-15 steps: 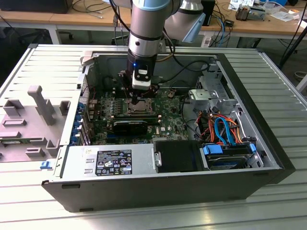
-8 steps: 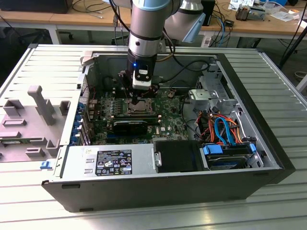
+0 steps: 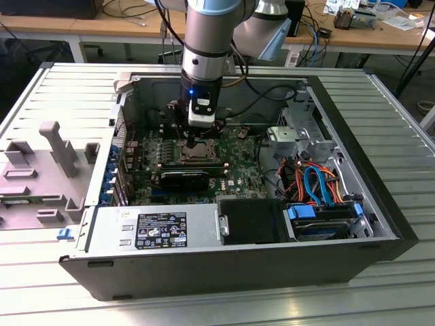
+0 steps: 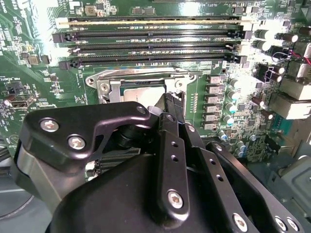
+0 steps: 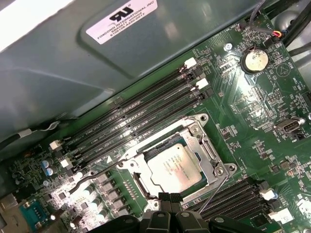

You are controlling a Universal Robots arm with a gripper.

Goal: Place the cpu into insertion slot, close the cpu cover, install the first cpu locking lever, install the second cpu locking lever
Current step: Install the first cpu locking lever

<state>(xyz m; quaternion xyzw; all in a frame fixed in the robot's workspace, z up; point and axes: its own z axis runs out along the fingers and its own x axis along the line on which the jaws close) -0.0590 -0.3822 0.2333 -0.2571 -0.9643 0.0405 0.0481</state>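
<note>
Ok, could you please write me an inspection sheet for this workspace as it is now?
Surface: ribbed metal table, carrying the open computer case.
Job's things: the cpu lies flat in the insertion slot; the cpu cover appears lowered around it; a thin wire lever runs along the slot's side; latched or not, cannot tell.
Clutter: grey plastic fixtures on the table, at the exterior view's left of the case.
Tool: tool shut, nothing seen in its grip, low over the slot's edge.
Cables: orange and blue cables inside the case, at the exterior view's right.
Surroundings: wooden benches behind, with loose wires on them.
</note>
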